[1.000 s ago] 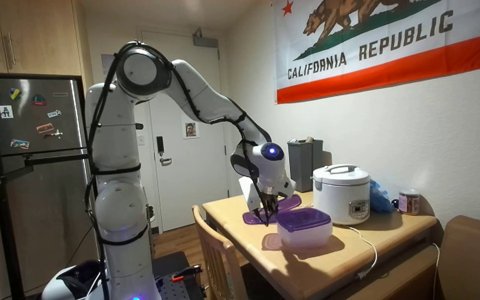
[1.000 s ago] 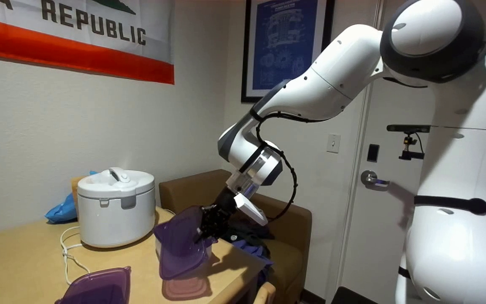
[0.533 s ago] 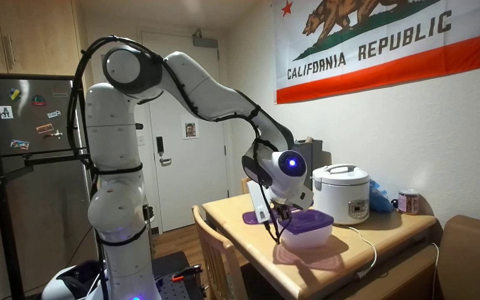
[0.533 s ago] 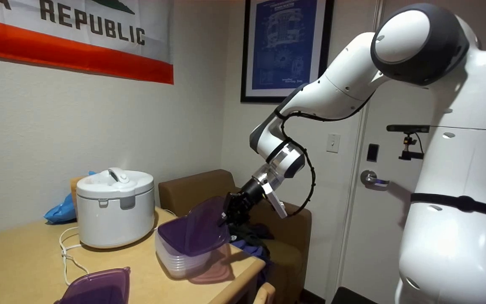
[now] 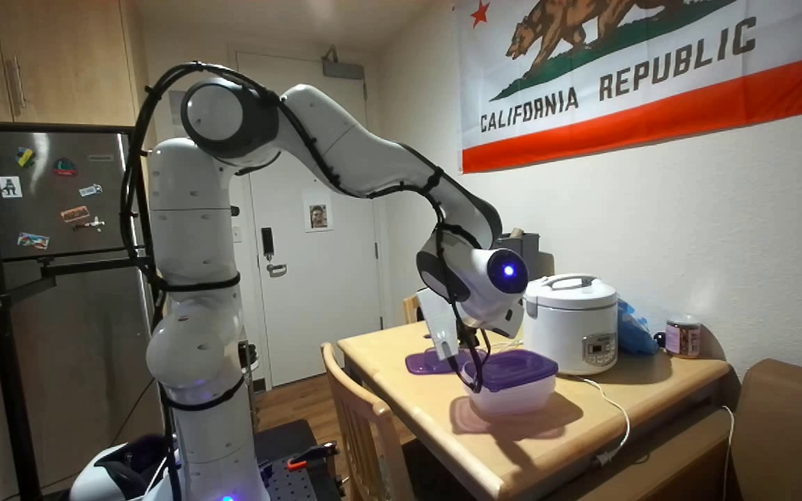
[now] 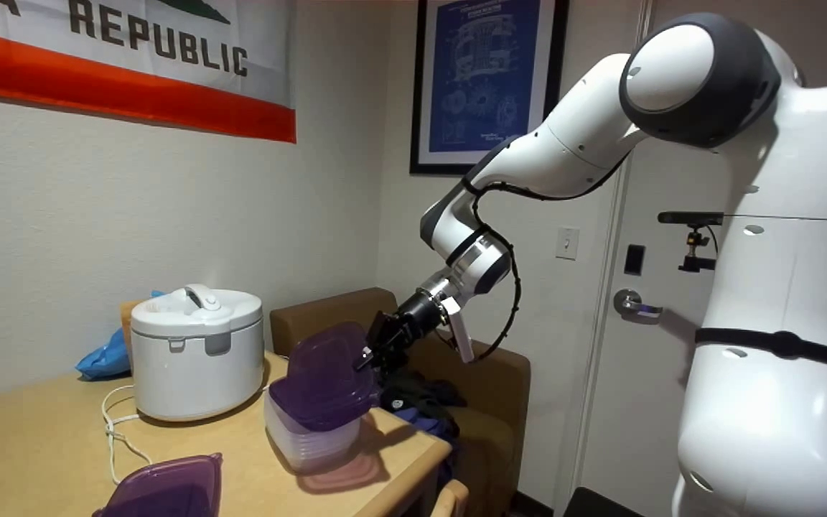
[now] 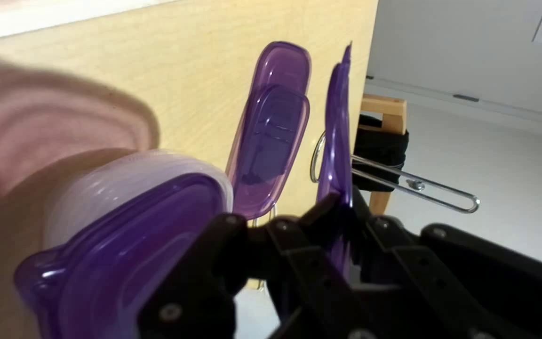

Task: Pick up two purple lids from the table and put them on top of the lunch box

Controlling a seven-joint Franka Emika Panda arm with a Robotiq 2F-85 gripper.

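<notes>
The pale wall [image 5: 686, 229] carried a flag [image 5: 651, 90] in both exterior views; the adjacent wall [image 6: 550, 323] carried a framed blue print [image 6: 485, 79]. A wooden cabinet [image 5: 63, 62] was positioned above a metallic refrigerator [image 5: 77, 299]. A door [image 5: 324, 299] with lever handle [image 5: 277, 268] adjoined wood-look flooring [image 5: 300, 400]. A brown upholstered seat [image 6: 503, 424] stood below the print.

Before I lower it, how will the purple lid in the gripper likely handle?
The held lid looks thin, so it is probably light. Seen edge-on in the wrist view, it runs nearly straight, suggesting fair stiffness. The gripper pinches it near one edge, so it may pivot if it bumps the lunch box.
</notes>
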